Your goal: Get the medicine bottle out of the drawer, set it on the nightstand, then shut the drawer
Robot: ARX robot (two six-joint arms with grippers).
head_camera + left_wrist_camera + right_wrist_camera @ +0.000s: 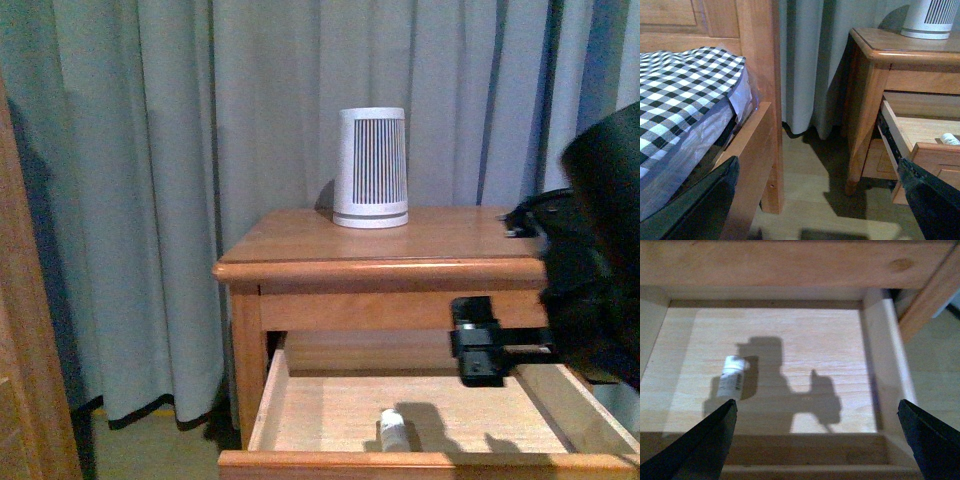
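Observation:
The nightstand (380,240) has its upper drawer (430,462) pulled out, showing pale wood inside. The small white medicine bottle (394,430) lies on its side on the drawer floor near the front board. My right gripper (480,342) hangs open over the right part of the drawer, above the floor. In the right wrist view the medicine bottle (731,377) lies just beyond one finger, outside the open right gripper (816,410). My left gripper (819,165) is open over the floor between bed and nightstand (900,47), holding nothing. The medicine bottle (950,139) peeks over the drawer (920,132) side.
A large white ribbed cylinder (371,168) stands on the nightstand top at the back. Grey curtains (150,200) hang behind. A wooden bed frame (757,100) with a checked cover (680,90) stands to the left of the nightstand, with a strip of floor (810,190) between.

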